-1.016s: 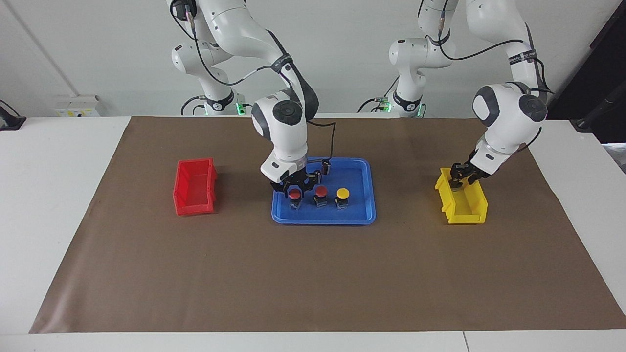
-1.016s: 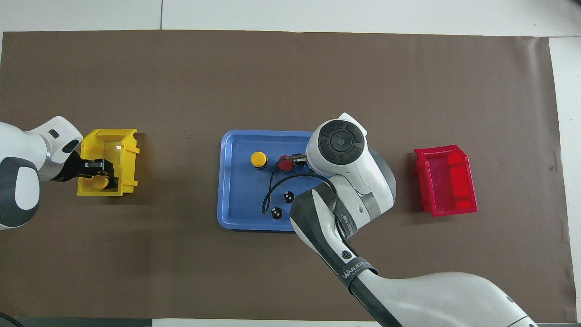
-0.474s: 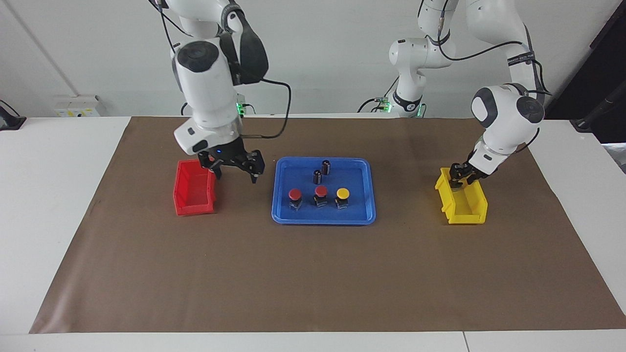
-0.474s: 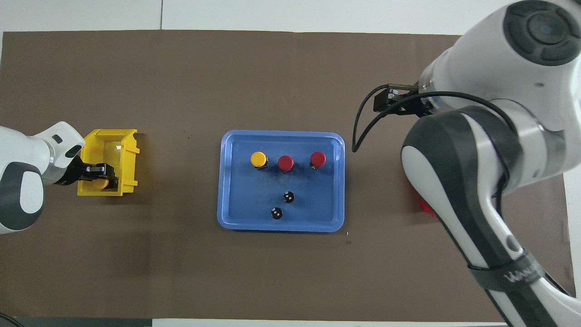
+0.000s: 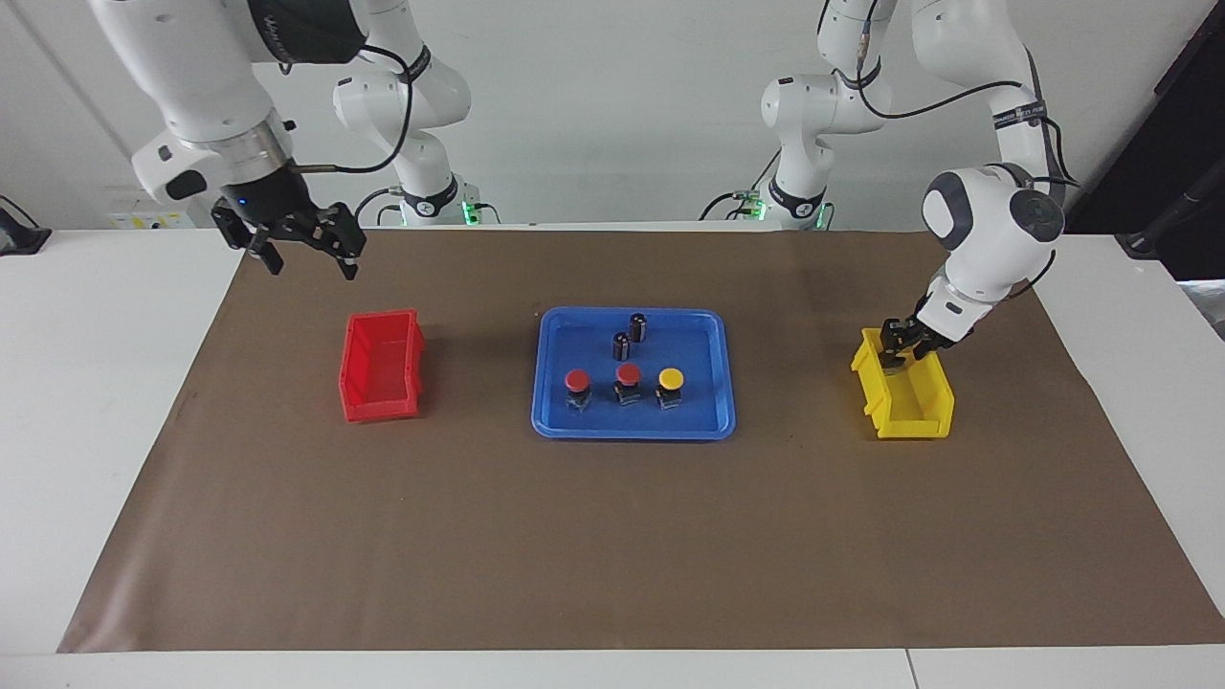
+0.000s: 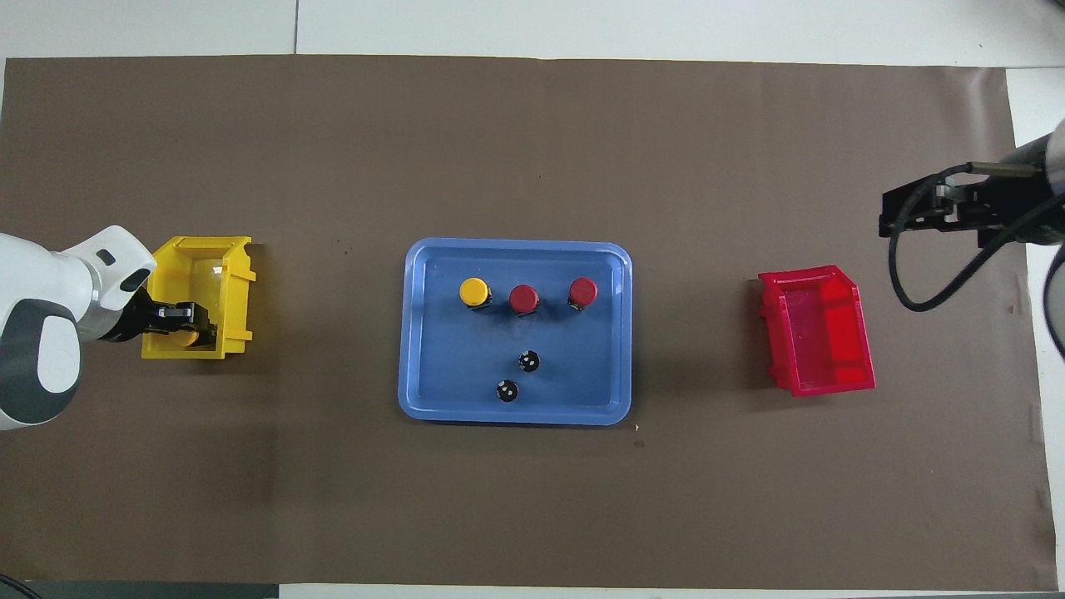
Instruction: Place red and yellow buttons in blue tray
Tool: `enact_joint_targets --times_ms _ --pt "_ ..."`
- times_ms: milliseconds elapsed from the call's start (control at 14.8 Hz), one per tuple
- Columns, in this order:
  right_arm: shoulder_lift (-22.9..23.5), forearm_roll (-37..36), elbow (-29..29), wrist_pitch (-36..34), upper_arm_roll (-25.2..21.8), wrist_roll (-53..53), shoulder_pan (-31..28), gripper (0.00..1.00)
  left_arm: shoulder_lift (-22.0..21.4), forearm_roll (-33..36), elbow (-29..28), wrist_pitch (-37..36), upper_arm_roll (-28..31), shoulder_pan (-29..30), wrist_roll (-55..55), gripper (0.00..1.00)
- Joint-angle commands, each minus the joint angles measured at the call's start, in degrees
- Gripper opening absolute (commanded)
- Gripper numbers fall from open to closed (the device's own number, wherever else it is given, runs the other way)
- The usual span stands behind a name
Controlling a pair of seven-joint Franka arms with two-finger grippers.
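Seen from overhead, a brown mat (image 6: pixel 532 516) covers the table with the blue tray (image 6: pixel 611 399), a flat, low-rimmed rectangle with rounded corners, at its centre. The red bin (image 6: pixel 819 333) sits at three o'clock of the tray, toward the right arm's end, and the yellow bin (image 6: pixel 237 287) at nine o'clock, toward the left arm's end. The right gripper (image 5: pixel 308 251) hangs spread wide and empty above the mat, at about one o'clock of the red bin. The left gripper (image 6: pixel 179 320) is lowered into the yellow bin over a yellow-capped button (image 6: pixel 185 335); whether it has hold of it cannot be told. Three buttons on black bases stand in a row across the tray's twelve-o'clock half: a yellow button (image 6: pixel 474 291), a middle red button (image 6: pixel 523 297) and an end red button (image 6: pixel 582 290). Two dark capless cylinders (image 6: pixel 528 361) stand toward six o'clock.
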Motion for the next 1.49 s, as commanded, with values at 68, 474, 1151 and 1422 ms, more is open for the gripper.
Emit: enact_joint_targets --times_ms 68,474,1151,1422 --pt "0.6 -0.9 1.2 -2.6 0.9 -7.0 -6.0 1.00 -2.1 1.3 -1.8 0.7 -0.2 0.6 -0.3 0.02" --pt "-2.6 -0.3 -3.3 -2.6 0.9 -9.1 -8.2 1.00 2.4 1.6 14.9 -13.7 -0.2 0.0 -3.1 0.01" --pt "-2.0 -1.0 -3.3 -1.3 1.1 -8.6 -7.4 1.00 9.6 0.4 27.2 -17.1 -1.0 -23.7 -38.2 0.01" --pt "-2.2 -1.2 -3.3 -1.6 1.3 -8.7 -7.4 1.00 13.9 -1.4 28.1 -11.9 -1.0 -29.0 -46.6 0.01"
